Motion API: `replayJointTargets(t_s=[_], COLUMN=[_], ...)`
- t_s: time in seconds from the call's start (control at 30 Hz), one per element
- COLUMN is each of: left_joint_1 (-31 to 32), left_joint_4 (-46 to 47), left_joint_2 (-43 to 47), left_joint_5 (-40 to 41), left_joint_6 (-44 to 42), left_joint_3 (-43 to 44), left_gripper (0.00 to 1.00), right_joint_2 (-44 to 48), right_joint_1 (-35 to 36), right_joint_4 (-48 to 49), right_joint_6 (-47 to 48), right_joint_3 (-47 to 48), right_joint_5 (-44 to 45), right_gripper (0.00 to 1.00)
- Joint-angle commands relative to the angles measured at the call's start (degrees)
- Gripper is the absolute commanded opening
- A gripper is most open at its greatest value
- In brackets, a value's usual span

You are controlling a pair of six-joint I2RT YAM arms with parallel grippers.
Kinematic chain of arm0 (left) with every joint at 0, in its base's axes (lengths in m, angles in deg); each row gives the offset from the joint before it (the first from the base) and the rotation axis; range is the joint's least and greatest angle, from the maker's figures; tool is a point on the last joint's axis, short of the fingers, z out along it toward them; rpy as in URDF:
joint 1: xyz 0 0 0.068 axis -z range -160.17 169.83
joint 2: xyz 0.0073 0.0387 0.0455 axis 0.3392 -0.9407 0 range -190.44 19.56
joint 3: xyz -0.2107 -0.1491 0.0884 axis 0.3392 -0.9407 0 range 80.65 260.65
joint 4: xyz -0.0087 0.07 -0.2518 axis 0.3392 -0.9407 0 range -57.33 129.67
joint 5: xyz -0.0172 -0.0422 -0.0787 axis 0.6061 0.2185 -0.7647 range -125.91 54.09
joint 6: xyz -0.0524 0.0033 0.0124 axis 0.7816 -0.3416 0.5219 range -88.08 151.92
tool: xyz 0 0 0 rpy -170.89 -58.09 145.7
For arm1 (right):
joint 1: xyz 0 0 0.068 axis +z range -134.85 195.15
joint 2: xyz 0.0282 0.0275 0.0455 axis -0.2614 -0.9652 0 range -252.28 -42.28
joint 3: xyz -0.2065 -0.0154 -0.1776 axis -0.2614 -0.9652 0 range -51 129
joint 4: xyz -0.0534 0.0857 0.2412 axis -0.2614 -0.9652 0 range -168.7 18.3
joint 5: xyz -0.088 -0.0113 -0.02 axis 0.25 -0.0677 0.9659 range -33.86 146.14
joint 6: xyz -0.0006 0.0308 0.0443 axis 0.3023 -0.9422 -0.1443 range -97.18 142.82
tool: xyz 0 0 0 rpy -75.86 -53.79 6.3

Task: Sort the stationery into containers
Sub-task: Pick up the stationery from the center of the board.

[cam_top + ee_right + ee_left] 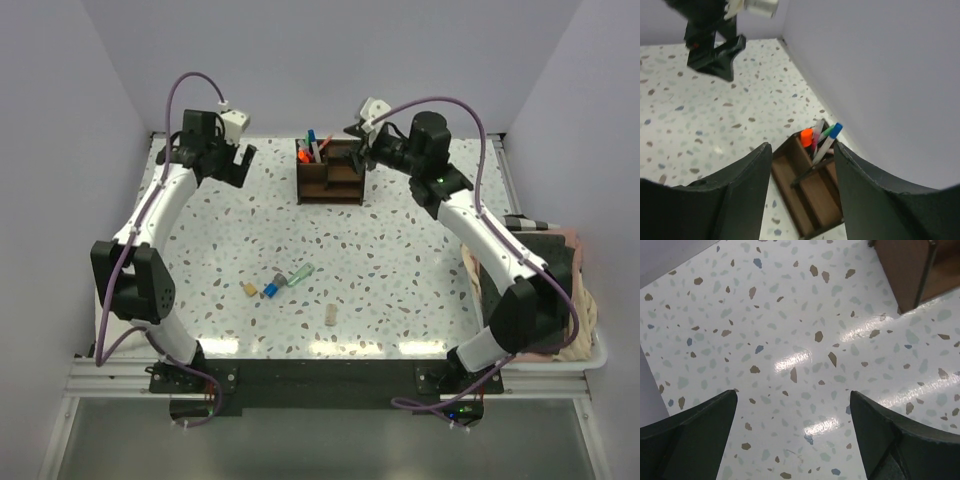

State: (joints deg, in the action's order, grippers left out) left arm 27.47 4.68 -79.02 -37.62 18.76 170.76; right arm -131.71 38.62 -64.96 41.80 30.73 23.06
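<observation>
The dark brown wooden organizer (330, 172) stands at the back middle of the table. Its back compartment holds an orange marker (807, 137), a green marker and a blue-capped pen (828, 140); the front compartments look empty. My right gripper (802, 150) is open and empty, above the organizer. My left gripper (792, 402) is open and empty over bare table, left of the organizer (912, 270). Loose stationery lies near the front middle: a tan block (249, 289), a blue-capped piece (271, 287), a grey piece (281, 279), a green piece (301, 273) and another tan block (330, 315).
A pile of dark and pink cloths (570, 280) lies at the right edge under the right arm. Walls close the back and both sides. The left gripper (715, 42) shows in the right wrist view.
</observation>
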Motion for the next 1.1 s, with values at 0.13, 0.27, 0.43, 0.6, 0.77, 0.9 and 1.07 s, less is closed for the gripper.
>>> replayJointTargets(t_s=[0.13,0.27,0.43,0.6,0.77,0.9,1.07], left_joint_1=[0.2,0.1,-0.2,-0.1,-1.7,-9.6,-11.3], left_joint_4=[-14.8,-21.1,-18.1,-14.9,-12.9,-11.6,-13.9], left_joint_2=[10.0,13.9,21.3,24.1,27.2,27.8,27.8], left_joint_5=[-8.0,-7.4,-9.6,-12.8,-10.9,-5.0,-3.4], left_joint_6=[-14.9,-19.3,-26.1,-24.5,-18.6,-18.4,-15.8], left_joint_3=[-5.1,-7.8,-18.5,-25.3,-27.4,-28.7,-27.9], left_gripper=[1.0,1.0,1.0,1.0,1.0,1.0,1.0], right_joint_2=[5.9,5.6,0.9,-1.4,-4.4,-11.8,-22.0], right_joint_1=[-0.1,1.5,10.5,13.6,15.2,21.7,28.3], right_joint_4=[-27.8,-35.9,-48.7,-50.8,-50.5,-50.3,-56.0], right_joint_6=[15.6,21.3,32.4,34.1,40.6,46.0,49.2], right_joint_3=[-6.2,-7.3,-2.1,-1.0,-0.2,3.9,16.5], right_joint_5=[-7.4,-9.5,1.7,3.4,1.0,4.8,11.3], right_gripper=[0.62,0.66,0.78,0.78,0.76,0.76,0.72])
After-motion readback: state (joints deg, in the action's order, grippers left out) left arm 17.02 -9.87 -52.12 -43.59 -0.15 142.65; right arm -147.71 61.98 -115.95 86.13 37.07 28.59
